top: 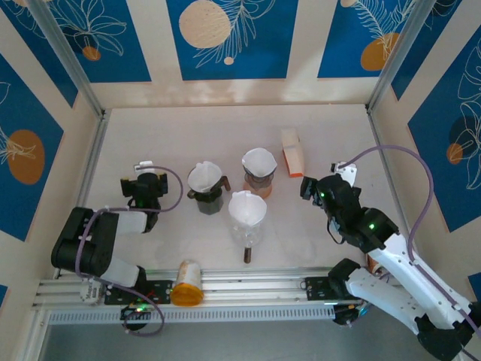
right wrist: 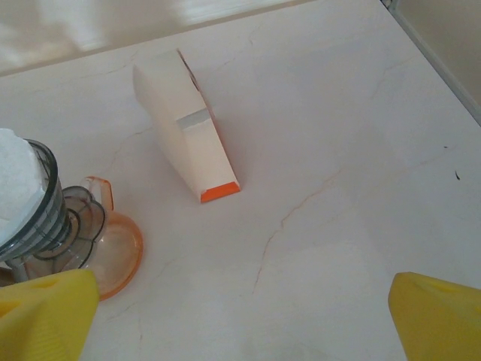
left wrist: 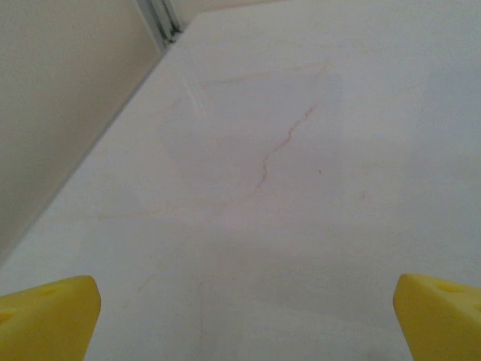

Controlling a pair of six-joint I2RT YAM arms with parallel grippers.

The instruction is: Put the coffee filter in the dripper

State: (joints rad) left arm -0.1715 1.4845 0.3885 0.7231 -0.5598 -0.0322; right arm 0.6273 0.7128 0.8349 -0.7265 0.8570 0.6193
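Note:
Three drippers stand mid-table, each holding a white paper filter: a dark dripper, an orange-based dripper and a clear dripper. The orange-based dripper also sits at the left edge of the right wrist view, its filter showing above the rim. My left gripper is left of the dark dripper, open over bare table. To the right of the drippers my right gripper is open, nothing between its yellow fingertips.
A white and orange filter box lies behind my right gripper. A jar with an orange lid rests on the front rail. Walls close in the left, back and right of the table.

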